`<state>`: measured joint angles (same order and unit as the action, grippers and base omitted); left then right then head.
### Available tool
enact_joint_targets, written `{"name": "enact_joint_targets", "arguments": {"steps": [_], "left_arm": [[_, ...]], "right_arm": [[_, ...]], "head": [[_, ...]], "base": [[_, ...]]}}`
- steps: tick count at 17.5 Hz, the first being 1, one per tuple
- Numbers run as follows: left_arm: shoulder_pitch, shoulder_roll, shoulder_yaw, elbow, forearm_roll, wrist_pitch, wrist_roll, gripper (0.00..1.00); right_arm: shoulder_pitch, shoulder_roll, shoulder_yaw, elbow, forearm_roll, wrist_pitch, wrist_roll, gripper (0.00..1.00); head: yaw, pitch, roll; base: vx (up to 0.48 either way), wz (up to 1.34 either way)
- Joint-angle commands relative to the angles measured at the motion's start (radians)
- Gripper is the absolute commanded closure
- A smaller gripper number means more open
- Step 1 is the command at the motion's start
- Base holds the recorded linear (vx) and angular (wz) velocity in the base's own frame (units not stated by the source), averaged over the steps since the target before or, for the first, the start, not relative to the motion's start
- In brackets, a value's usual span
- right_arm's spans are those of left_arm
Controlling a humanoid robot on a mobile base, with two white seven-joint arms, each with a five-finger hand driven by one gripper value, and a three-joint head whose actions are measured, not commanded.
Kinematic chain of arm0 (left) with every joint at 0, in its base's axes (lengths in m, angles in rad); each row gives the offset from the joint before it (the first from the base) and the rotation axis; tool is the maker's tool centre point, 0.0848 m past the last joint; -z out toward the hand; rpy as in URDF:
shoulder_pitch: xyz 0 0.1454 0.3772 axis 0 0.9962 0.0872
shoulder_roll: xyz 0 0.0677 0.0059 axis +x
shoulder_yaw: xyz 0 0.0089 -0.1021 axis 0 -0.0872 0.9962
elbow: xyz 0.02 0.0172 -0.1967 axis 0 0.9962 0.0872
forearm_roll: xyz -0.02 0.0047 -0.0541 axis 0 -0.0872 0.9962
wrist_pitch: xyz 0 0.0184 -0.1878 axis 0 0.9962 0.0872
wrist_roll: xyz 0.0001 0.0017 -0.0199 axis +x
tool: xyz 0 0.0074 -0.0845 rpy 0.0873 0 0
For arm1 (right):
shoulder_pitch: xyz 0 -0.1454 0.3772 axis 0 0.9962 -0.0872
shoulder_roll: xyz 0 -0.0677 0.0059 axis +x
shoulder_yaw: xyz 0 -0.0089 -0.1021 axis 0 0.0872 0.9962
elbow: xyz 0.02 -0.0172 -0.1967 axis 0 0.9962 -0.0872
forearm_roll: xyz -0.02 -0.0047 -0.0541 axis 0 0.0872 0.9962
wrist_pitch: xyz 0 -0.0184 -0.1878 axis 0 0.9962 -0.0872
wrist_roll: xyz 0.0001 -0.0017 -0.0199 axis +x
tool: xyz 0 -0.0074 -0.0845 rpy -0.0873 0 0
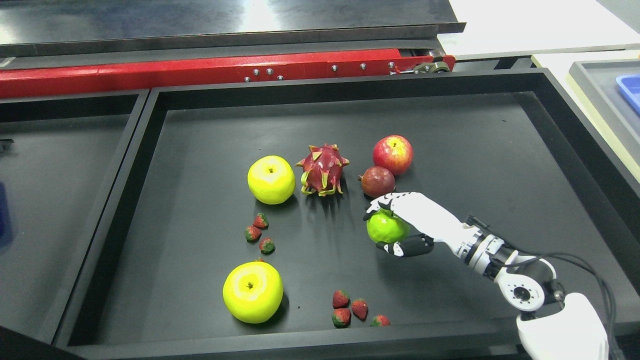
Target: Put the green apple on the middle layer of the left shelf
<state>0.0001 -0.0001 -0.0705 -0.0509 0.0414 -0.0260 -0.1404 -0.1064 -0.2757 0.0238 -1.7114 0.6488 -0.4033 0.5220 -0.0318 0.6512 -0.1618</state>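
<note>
My right hand point(400, 220) is closed around the green apple point(386, 227): the white, hard-shelled fingers point(382, 205) curve over its top and the dark thumb presses from below, so the smooth, glossy round fruit shows between them. The apple sits low over the floor of the big black tray point(500, 150), in its right half; I cannot tell whether it touches the matte surface or not. Behind the hand, my wrist has a ringed metal joint and thin black cables run along the white arm to the lower right corner. Just above my fingers lies a dark purple round fruit point(377, 181) with a dull skin, and touching it from behind is a shiny red apple point(393, 154). To the left of these stands a dragon fruit point(322, 169), magenta with pointed yellow-green scales. Next to it is a yellow apple point(270, 179), smooth and bright, and a second yellow apple point(253, 291) lies near the front wall of the tray. Small strawberries point(260, 232), rough and red with green caps, lie in a group between the two yellow apples, and more strawberries point(352, 310) lie near the front edge. Beyond the tray runs a red metal bar point(200, 70) with round bolts.
</note>
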Motion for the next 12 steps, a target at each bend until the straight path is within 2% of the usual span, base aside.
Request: {"name": "enact_joint_targets", "arguments": {"steps": [1, 3, 6, 8, 10, 12], "left_arm": [[-0.012, 0.018, 0.000, 0.000, 0.000, 0.000, 0.001, 0.00], [-0.012, 0.018, 0.000, 0.000, 0.000, 0.000, 0.001, 0.00], [-0.012, 0.018, 0.000, -0.001, 0.000, 0.000, 0.001, 0.00], [-0.012, 0.018, 0.000, -0.001, 0.000, 0.000, 0.001, 0.00], [-0.012, 0.018, 0.000, 0.000, 0.000, 0.000, 0.001, 0.00], [-0.012, 0.018, 0.000, 0.000, 0.000, 0.000, 0.001, 0.00]], "right_arm": [[0.002, 0.009, 0.065, 0.000, -0.011, 0.095, 0.013, 0.00], [-0.001, 0.041, -0.020, 0.001, -0.043, 0.093, 0.012, 0.00], [0.004, 0.157, -0.187, 0.001, -0.092, 0.092, -0.004, 0.00], [0.014, 0.249, -0.309, 0.003, -0.179, 0.100, -0.026, 0.00], [0.045, 0.258, -0.372, 0.009, -0.347, 0.132, -0.156, 0.00], [0.085, 0.258, -0.364, 0.018, -0.518, 0.179, -0.395, 0.00]], "head": [[0.0000, 0.000, 0.000], [0.0000, 0.000, 0.000], [0.0000, 0.000, 0.000], [0.0000, 0.000, 0.000], [0.0000, 0.000, 0.000], [0.0000, 0.000, 0.000]], "base": [[0.000, 0.00], [0.000, 0.00], [0.000, 0.00], [0.000, 0.00], [0.000, 0.00], [0.000, 0.00]]}}
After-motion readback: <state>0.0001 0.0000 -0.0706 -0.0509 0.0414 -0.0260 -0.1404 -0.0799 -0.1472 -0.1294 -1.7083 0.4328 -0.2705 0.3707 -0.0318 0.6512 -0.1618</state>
